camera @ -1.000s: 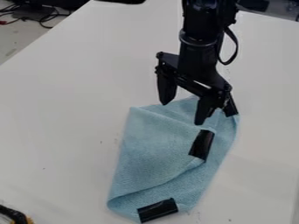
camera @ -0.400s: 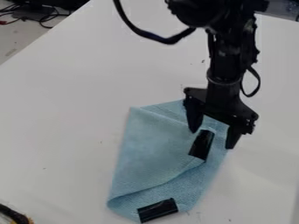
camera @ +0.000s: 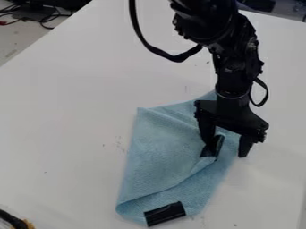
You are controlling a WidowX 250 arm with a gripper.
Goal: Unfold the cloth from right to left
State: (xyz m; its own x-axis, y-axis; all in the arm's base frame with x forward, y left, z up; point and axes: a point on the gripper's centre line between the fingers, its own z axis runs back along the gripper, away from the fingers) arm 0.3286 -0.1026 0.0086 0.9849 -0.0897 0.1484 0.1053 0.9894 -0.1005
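My gripper (camera: 227, 149) hangs open over the right part of the blue cloth (camera: 161, 150), its two fingers spread apart. The left finger is at the upper end of a black tape patch (camera: 213, 146) on the folded-over flap. The right finger stands just past the cloth's right edge, over the white table. The cloth lies partly folded, with its flap's edge curving from the tape patch down to the lower left. A second black patch (camera: 165, 214) is at the cloth's bottom corner. The gripper hides part of the cloth's upper right.
The white table (camera: 65, 129) extends around the cloth. A black and yellow object (camera: 17, 220) sits at the lower left corner. Dark cables (camera: 44, 20) lie beyond the table at the upper left.
The gripper has moved right and down, its fingers still apart. The cloth has shifted slightly right, and the upper tape patch has been pushed and tilted a little.
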